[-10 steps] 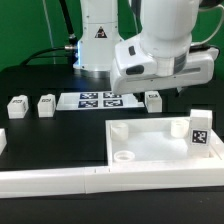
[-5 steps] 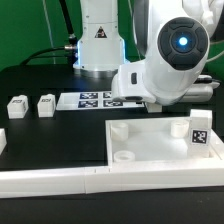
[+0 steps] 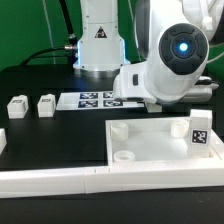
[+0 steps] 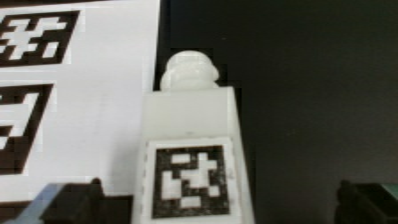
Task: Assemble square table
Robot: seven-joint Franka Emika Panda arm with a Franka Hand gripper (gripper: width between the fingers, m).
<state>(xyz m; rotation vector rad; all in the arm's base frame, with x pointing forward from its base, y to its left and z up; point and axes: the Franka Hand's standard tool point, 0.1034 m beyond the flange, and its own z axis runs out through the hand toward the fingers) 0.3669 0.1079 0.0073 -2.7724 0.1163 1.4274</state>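
Gripper (image 4: pixel 199 208) spread around leg post (image 4: pixel 191 130), beside marker board (image 4: pixel 103 90)

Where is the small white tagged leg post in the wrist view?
The leg post lies on the black table beside the white marker board, below the open hand; the arm hides part of it from the exterior view.

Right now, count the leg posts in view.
4. Two leg posts sit at the exterior view's left; a third shows in the wrist view beside the marker board; a fourth stands in the white tray's corner. The arm may hide others.
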